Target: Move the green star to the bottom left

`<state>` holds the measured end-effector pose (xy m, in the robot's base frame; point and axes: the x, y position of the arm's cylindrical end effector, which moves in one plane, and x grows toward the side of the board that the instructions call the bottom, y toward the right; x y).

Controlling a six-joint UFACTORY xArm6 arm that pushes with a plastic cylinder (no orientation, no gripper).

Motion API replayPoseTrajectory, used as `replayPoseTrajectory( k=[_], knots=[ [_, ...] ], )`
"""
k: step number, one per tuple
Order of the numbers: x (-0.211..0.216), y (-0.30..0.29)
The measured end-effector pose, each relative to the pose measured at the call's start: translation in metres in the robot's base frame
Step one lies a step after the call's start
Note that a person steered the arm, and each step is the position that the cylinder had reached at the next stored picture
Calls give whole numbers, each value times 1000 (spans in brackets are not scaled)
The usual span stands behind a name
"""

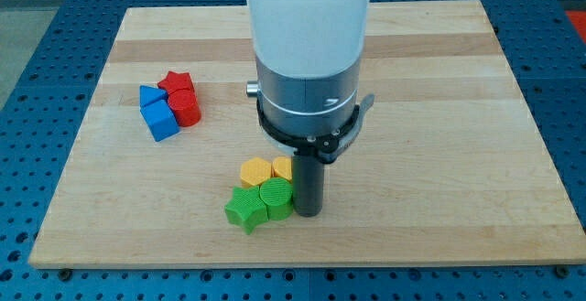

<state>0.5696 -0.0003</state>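
Observation:
The green star (pixel 244 209) lies near the board's bottom edge, a little left of centre. A green round block (pixel 275 197) touches its right side. Two yellow blocks sit just above them: a yellow hexagon (pixel 256 170) and another yellow block (pixel 283 167) partly hidden by the rod. My tip (pixel 308 213) rests on the board right of the green round block, touching or almost touching it, and about one block's width right of the green star.
A cluster at the view's left holds a red star (pixel 174 83), a red round block (pixel 186 107), a blue cube (pixel 162 119) and a small blue block (pixel 150 95). The wooden board (pixel 458 155) ends at blue table edges.

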Motion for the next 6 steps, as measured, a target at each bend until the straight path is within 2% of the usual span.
replayPoseTrajectory(
  k=[3,6],
  knots=[
    [5,-58],
    [5,-145]
  ],
)
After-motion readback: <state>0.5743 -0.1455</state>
